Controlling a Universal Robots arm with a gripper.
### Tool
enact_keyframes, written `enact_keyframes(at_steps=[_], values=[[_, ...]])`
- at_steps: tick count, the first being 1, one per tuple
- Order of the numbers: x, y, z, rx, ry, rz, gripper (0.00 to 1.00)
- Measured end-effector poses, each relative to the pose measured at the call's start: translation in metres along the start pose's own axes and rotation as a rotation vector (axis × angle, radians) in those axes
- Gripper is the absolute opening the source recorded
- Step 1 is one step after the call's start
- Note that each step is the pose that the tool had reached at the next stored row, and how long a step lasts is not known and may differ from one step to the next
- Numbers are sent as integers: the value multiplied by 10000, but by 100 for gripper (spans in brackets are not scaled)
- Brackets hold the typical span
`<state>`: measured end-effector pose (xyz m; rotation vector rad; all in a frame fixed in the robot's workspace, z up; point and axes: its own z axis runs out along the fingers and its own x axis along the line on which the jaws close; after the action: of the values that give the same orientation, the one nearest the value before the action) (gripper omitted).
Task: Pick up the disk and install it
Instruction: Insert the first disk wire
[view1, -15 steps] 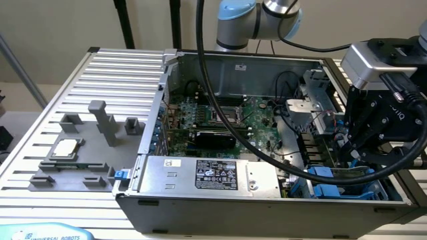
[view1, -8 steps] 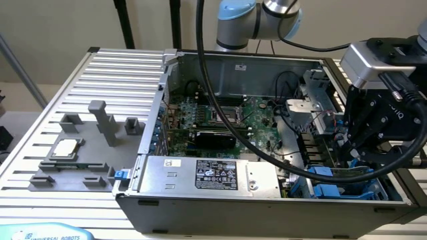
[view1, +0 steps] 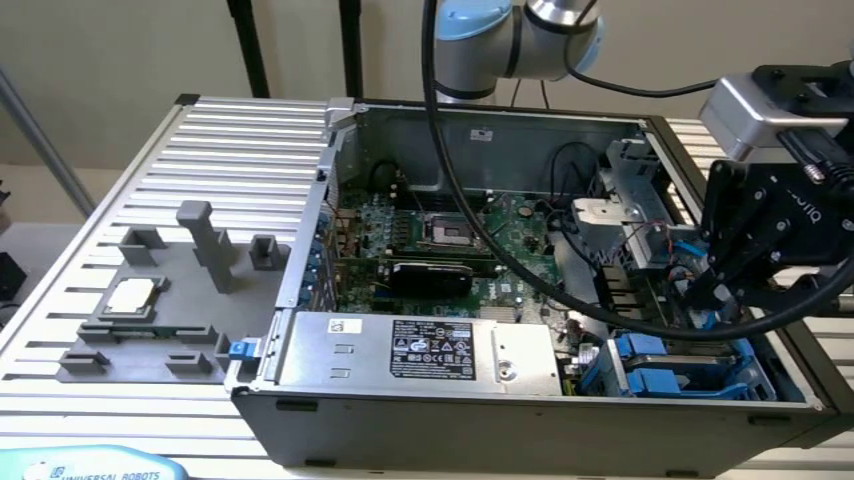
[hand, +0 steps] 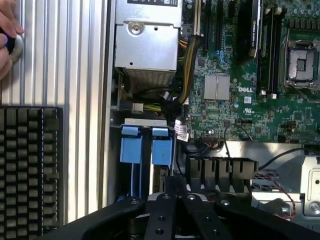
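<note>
- Gripper (view1: 707, 298) fingers are closed; nothing shows plainly between them
- Disk (view1: 645, 346) sits in the bay at the 4 o'clock corner of the case (view1: 534, 420) in the exterior view, near the gripper and at about 7 o'clock from it
- Its long axis runs 9 to 3 there; in the wrist view its blue rails lead straight toward the fingers
- Hidden: metal body, label, and rail ends under the fingers
- Two blue carriers lie side by side; taking the one in line with the fingers is my judgement

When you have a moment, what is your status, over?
Pincer shut, over drive bay. Blue disk carriers slotted in bay. Black cables close alongside.
</note>
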<state>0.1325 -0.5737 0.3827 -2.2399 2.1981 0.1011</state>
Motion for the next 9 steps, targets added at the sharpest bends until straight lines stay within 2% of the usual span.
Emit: enact_keyframes(at_steps=[9], values=[[-105,-293,-9,0,0,1,11]])
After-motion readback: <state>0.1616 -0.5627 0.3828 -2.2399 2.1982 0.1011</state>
